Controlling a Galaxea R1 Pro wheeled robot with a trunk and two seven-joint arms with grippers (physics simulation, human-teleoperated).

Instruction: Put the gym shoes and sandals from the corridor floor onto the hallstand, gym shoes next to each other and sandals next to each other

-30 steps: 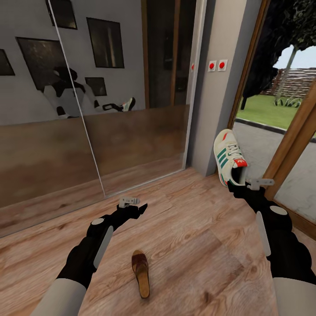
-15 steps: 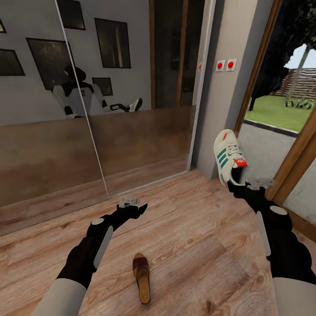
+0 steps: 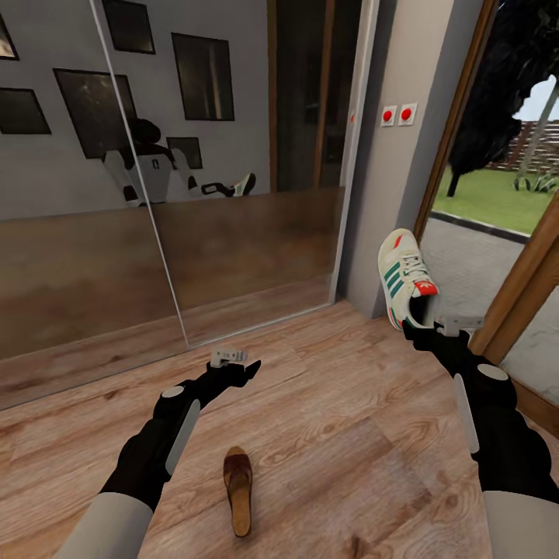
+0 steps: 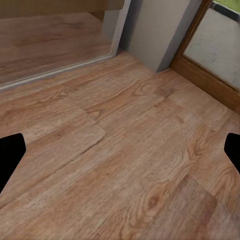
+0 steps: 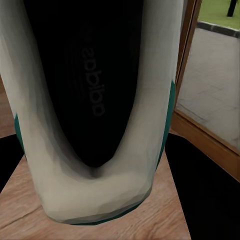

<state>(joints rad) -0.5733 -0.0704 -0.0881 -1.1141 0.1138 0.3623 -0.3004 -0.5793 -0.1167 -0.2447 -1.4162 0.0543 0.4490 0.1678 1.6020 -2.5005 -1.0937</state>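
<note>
I have one gym shoe [image 3: 406,278] clamped at its heel in my right gripper [image 3: 423,324], held toe-up above the wood floor [image 3: 326,435] beside the glass door [image 3: 497,233]. My left gripper [image 3: 247,366] hangs empty with its fingers spread, and a brown sandal [image 3: 237,487] lies on the boards just below and in front of it. The shoe rack isn't in sight, so the job now, as I judge it, is to carry steadily: turn the base smoothly, keep the wrist level so the shoe doesn't lever out, and steer clear of the sandal and the mirror [image 3: 155,194]. The right wrist camera looks into the shoe's dark insole; the left wrist camera gives me bare planks between open fingertips [image 4: 10,155].
</note>
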